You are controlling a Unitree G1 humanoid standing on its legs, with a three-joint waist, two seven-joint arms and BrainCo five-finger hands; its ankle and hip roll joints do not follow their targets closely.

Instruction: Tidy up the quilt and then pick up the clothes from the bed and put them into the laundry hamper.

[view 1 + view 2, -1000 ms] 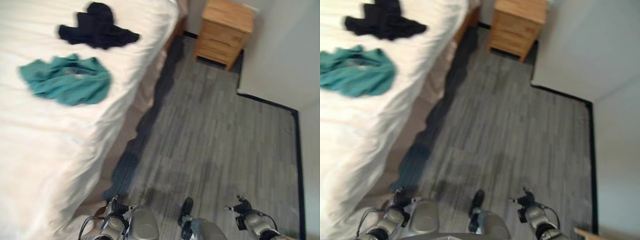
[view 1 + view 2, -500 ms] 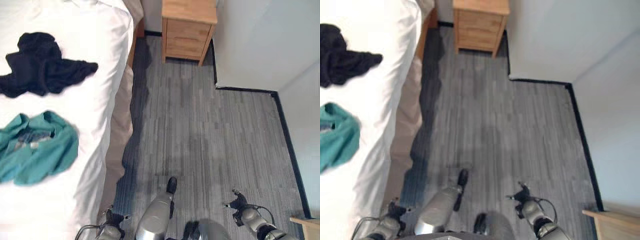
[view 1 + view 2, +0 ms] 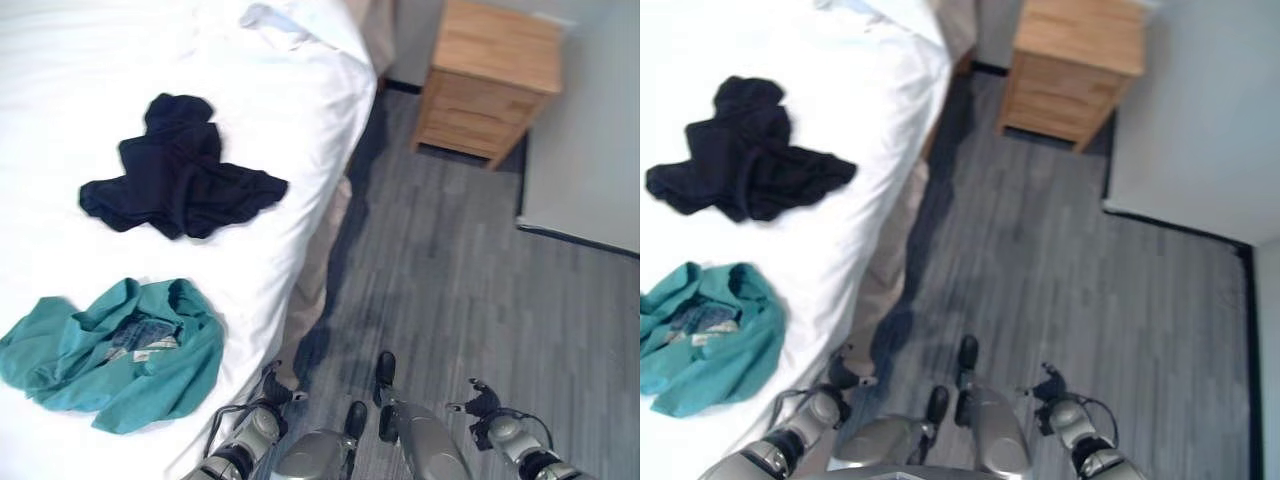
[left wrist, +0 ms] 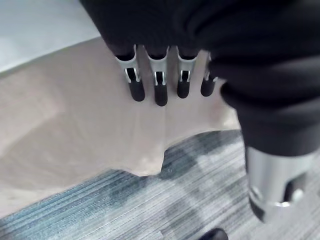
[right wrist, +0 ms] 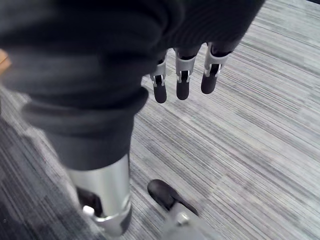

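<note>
Two garments lie on the bed (image 3: pixel 120 60), both crumpled and well apart from each other. The black garment (image 3: pixel 180 180) sits farther up the white quilt (image 3: pixel 270 90), a soft dark heap with a rounded lump at its top and a loose flap trailing toward the bed's edge. The teal garment (image 3: pixel 115 355) lies nearer the robot, bunched into a rough ring of folds with a pale patch, possibly a label or a printed lining, showing in its hollow.

The quilt is smooth white cloth, lightly creased, and drapes over the side of the bed; below it hangs a beige skirt (image 4: pixel 75 130) of plain fabric with a wavy lower hem that meets the floor (image 3: pixel 480 280). The floor is grey and finely streaked in plank-like strips. One nightstand (image 3: pixel 490 80) of light wood, boxy with two drawer fronts, stands beside the head of the bed against a pale wall (image 3: pixel 590 130) edged with a dark baseboard.

The left hand (image 4: pixel 155 85) hangs low beside the bed, its fingers straight and relaxed in a row, holding nothing, with the beige skirt just past the dark tips. The right hand (image 5: pixel 182 80) hangs over the bare floor, away from the bed, fingers likewise straight and loose, with nothing in its grasp. Both garments lie untouched on the quilt.
</note>
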